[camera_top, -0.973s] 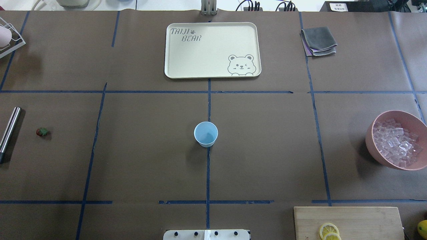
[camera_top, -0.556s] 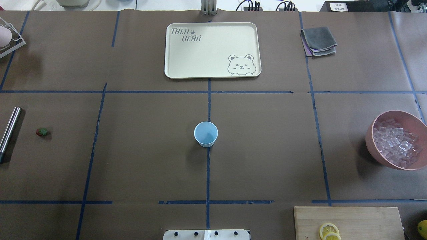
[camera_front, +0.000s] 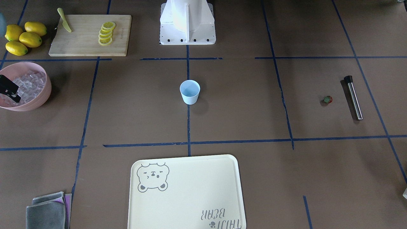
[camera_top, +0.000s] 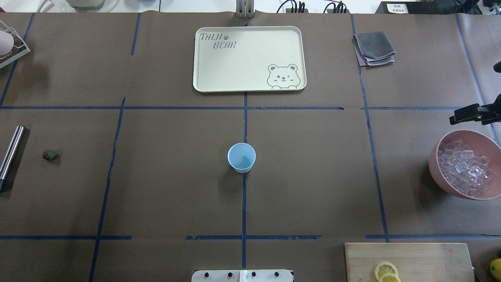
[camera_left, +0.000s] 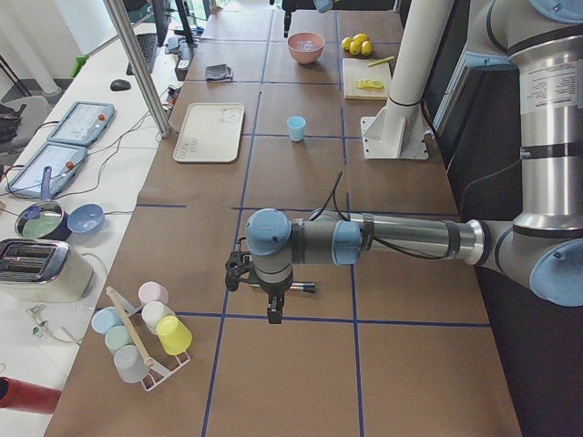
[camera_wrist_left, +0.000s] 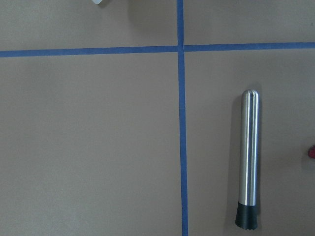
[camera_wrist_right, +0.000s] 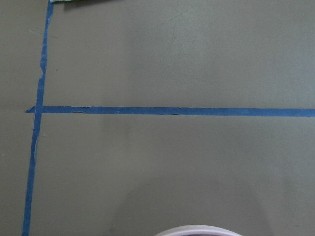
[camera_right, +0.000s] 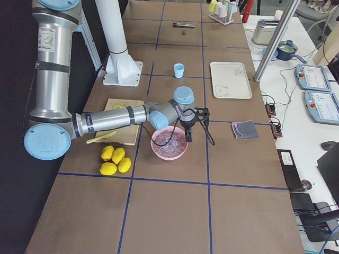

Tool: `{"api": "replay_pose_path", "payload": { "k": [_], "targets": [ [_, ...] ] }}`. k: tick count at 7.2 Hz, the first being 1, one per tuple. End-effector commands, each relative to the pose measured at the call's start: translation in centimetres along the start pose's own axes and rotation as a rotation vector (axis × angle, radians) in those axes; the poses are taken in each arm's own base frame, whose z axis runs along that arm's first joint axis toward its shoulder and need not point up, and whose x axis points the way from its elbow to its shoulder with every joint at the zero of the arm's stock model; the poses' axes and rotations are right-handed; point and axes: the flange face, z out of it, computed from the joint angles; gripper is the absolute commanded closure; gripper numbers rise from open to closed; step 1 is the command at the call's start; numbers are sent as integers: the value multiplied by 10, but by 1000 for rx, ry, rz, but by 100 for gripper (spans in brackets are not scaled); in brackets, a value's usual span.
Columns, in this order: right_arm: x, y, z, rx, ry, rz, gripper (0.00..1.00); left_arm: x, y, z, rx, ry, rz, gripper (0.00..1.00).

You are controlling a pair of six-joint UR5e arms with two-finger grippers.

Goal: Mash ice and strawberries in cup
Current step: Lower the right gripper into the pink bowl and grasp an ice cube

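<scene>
Note cup (camera_top: 241, 156) upright at counter (camera_top: 313, 176) centre; strawberry (camera_top: 49, 155) at robot's far left, near steel rod (camera_top: 11, 150); ice (camera_top: 465, 168) piled in pink bowl (camera_top: 433, 158) at far right. See right end effector (camera_right: 188, 138) hanging above bowl rim, left end effector (camera_left: 272, 314) above counter. Both grippers open and empty.

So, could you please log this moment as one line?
cup empty, upright, centre | strawberry on table beside muddler | ice in pink bowl | right tool over bowl | left tool near muddler

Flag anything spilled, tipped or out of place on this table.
Nothing stands out: the pale-blue tapered cup stands upright and empty, the clear ice cubes lie inside the round pink bowl, the tiny red strawberry looks whole.
</scene>
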Motion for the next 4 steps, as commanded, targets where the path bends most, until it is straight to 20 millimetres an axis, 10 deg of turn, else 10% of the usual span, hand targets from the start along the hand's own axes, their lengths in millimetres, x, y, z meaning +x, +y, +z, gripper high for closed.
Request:
{"api": "replay_pose_path", "payload": {
  "k": [1,4],
  "targets": [
    [1,17,15,-16,25,-3,2,1,0,0,0,0,2,0],
    [20,50,25,-60,44,-18,11,2,-1,2,-5,0,5,0]
  ]
}}
